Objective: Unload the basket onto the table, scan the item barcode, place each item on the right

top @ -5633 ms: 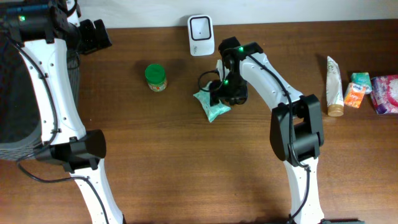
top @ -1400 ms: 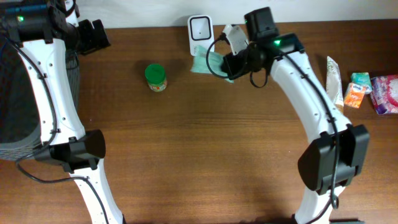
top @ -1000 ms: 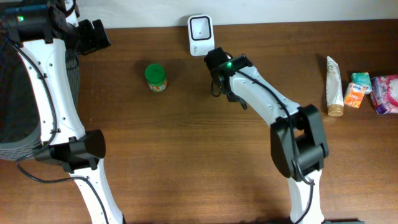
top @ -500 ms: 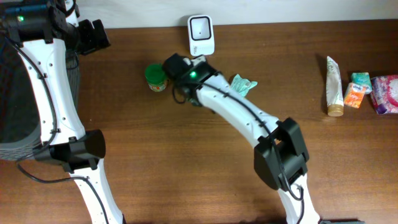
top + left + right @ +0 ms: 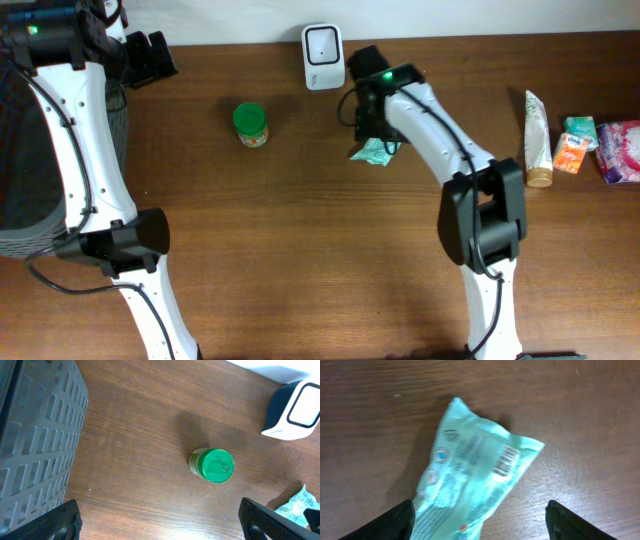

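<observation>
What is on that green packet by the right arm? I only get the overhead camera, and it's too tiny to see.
Observer: The right wrist camera shows a barcode printed on the packet, facing up near one end.
Operator: Is the arm holding it?
Observer: No. The right gripper is open, with a finger far out on either side, and the packet lies on the table.
Operator: What about the other arm?
Observer: The left wrist camera shows the left gripper open too, with nothing between its fingers. It looks down toward the jar.
</observation>
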### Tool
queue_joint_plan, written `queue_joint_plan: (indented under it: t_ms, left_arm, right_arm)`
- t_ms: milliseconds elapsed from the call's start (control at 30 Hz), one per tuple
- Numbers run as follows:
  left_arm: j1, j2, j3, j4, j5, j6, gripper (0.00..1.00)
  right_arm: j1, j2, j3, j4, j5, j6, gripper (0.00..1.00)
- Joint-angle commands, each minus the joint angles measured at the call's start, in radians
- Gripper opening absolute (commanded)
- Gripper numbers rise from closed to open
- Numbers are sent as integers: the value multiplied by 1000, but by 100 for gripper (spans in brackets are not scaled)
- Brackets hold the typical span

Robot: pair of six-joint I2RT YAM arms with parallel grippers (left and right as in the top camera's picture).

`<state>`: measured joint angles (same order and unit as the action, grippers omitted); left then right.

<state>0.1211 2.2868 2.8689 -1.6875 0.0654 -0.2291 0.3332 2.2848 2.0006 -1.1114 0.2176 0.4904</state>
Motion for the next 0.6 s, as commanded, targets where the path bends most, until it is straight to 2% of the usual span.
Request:
queue_joint_plan:
  t_ms: [0, 67, 133, 267, 367, 467, 567]
  left_arm:
    - [6, -34, 12, 0, -10, -2, 99]
    - [6, -34, 12, 0, -10, -2, 99]
    - [6, -34, 12, 0, -10, -2, 99]
    - [6, -34, 12, 0, -10, -2, 99]
    - [6, -34, 12, 0, -10, -2, 99]
    - [6, -34, 12, 0, -10, -2, 99]
    - [6, -34, 12, 0, -10, -2, 99]
  right_arm:
    - [-100, 11, -4, -30, -323, 60, 77]
    - [-159, 13, -11, -31, -494, -37, 76]
    - [-198, 13, -28, -45, -558, -76, 77]
    - [-226, 13, -127, 26, -621, -75, 76]
    - [-230, 13, -229, 146, -690, -75, 75]
    - [-228, 13, -249, 221, -756, -75, 66]
    - [-229, 13, -249, 238, -726, -75, 28]
